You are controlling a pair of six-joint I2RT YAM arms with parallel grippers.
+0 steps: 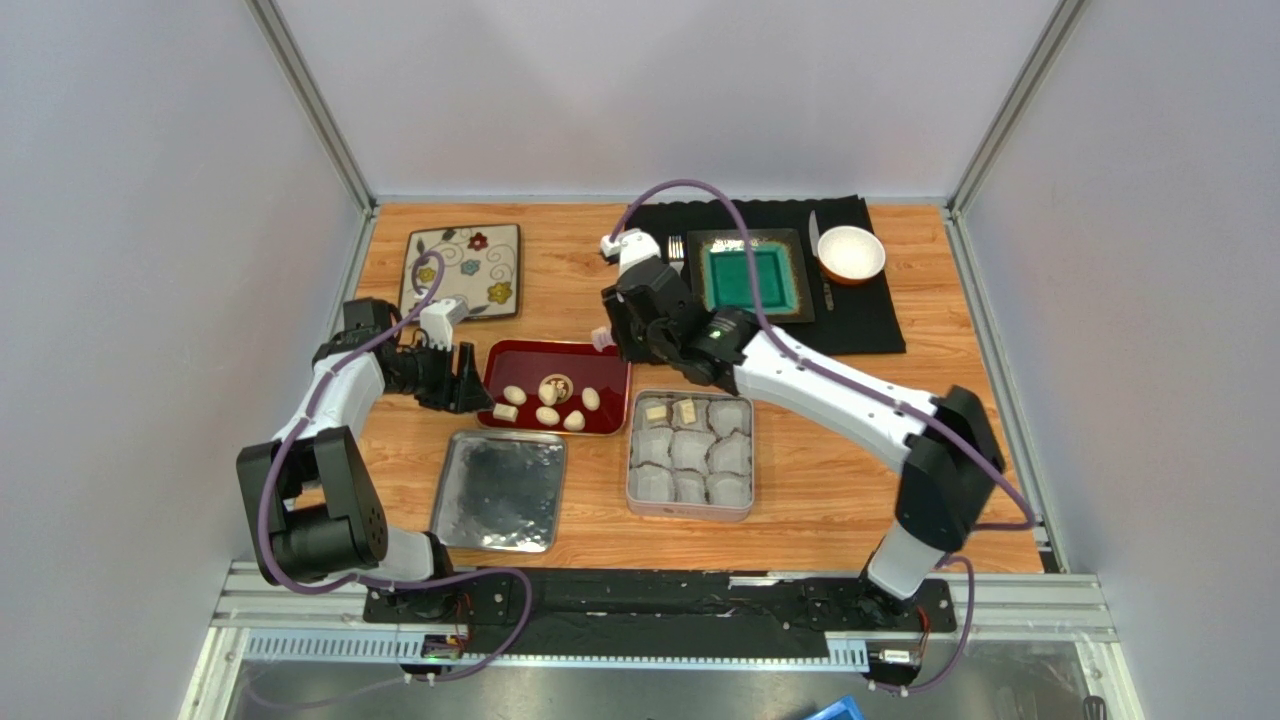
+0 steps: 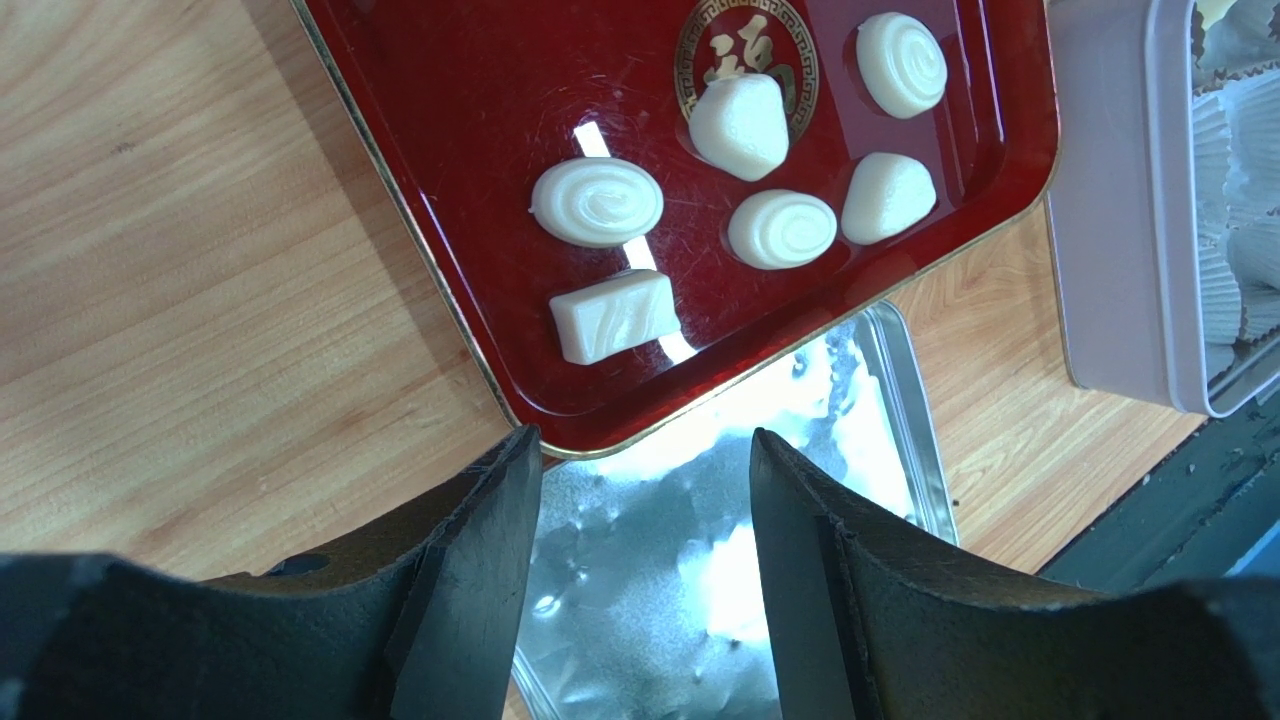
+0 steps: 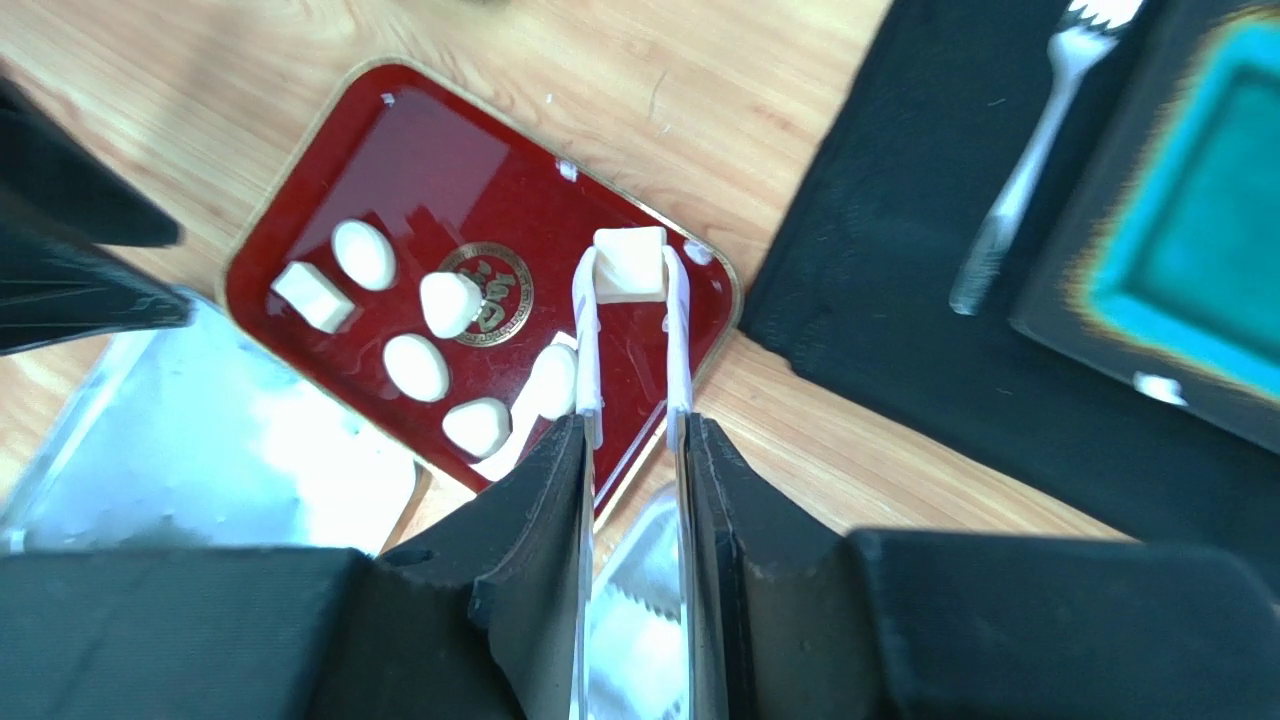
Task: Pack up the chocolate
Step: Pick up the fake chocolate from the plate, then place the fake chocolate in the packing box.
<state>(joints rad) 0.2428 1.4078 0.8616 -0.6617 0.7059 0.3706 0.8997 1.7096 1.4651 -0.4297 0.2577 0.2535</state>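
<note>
Several cream chocolate lumps (image 2: 597,201) lie in the red tray (image 1: 511,360). My right gripper (image 3: 631,428) is shut on clear plastic tongs (image 3: 588,338). The tongs' tips pinch a square chocolate (image 3: 631,258) over the tray's corner nearest the black mat. The other chocolates (image 3: 415,366) lie to its left. My left gripper (image 2: 643,443) hangs open and holds nothing, at the tray's left end, behind the shiny lid (image 2: 706,570). The tin (image 1: 691,453) of white paper cups holds two chocolates (image 1: 672,410) in its back row.
The tin's silver lid (image 1: 501,489) lies flat in front of the red tray. A floral plate (image 1: 463,270) sits at the back left. A black mat (image 1: 872,315) at the back right carries a green dish (image 1: 751,275), a fork (image 3: 1022,180) and a white bowl (image 1: 851,254).
</note>
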